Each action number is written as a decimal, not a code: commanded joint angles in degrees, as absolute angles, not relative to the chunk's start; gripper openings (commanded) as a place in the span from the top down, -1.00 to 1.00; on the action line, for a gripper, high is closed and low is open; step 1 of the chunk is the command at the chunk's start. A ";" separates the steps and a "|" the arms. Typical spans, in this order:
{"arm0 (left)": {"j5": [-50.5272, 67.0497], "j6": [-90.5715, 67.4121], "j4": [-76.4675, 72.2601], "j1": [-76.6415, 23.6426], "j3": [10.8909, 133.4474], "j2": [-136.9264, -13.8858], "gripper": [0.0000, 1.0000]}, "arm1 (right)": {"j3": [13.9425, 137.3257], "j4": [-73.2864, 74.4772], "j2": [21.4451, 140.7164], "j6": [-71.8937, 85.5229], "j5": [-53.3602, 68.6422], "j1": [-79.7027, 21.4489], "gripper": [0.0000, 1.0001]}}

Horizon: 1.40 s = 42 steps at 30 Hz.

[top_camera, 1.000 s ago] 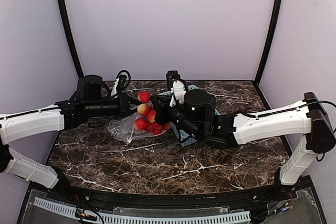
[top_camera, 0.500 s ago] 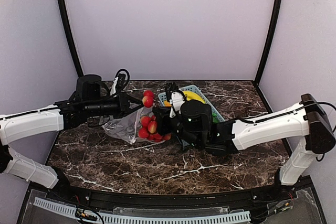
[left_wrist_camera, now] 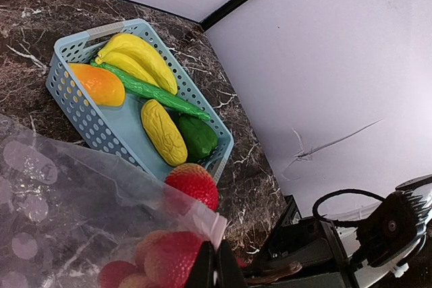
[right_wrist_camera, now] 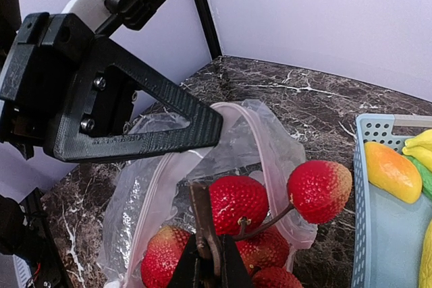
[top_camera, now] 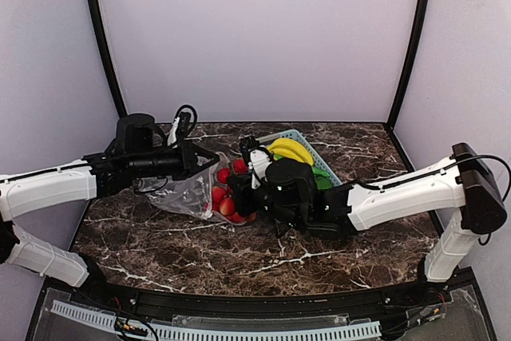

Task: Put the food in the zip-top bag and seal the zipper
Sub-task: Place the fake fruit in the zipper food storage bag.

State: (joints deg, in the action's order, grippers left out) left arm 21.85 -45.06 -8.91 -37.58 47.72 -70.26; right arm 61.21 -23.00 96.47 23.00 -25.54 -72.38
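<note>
The clear zip-top bag [top_camera: 180,193] lies left of centre, mouth facing right. My left gripper [top_camera: 206,162] is shut on the bag's upper mouth edge and holds it up; in the left wrist view [left_wrist_camera: 214,269] its jaws pinch the pinkish zipper strip [left_wrist_camera: 204,219]. My right gripper [right_wrist_camera: 209,264] is shut on the brown stem of a bunch of small red fruits [right_wrist_camera: 237,202] and holds it in the open mouth. Most fruits are inside the zipper rim [right_wrist_camera: 268,156]; one red fruit [right_wrist_camera: 318,190] hangs outside it. In the top view the bunch [top_camera: 223,193] sits at the mouth beside my right gripper [top_camera: 238,191].
The light-blue lattice basket [left_wrist_camera: 101,133] stands right of the bag, also in the top view [top_camera: 329,172]. It holds yellow bananas [left_wrist_camera: 138,59], an orange piece [left_wrist_camera: 98,84], a long green vegetable [left_wrist_camera: 158,94], a yellow cob [left_wrist_camera: 164,133] and a dark green piece [left_wrist_camera: 199,136].
My right gripper has moved left and down with the red fruit bunch, lowering it into the bag's mouth. The basket it covered is now in view. My left gripper has kept its hold.
</note>
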 commanded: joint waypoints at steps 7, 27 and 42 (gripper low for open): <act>25.74 -43.18 -9.59 -37.78 48.24 -69.22 0.99 | 67.77 -17.01 102.00 20.93 -18.46 -72.24 1.00; 28.16 -40.85 -8.58 -37.72 46.89 -68.52 0.99 | 80.14 -0.30 110.80 30.59 -15.05 -65.70 1.00; 21.77 -40.16 -6.71 -37.33 39.94 -68.95 0.99 | 77.74 -6.48 109.30 29.62 -8.58 -64.75 0.38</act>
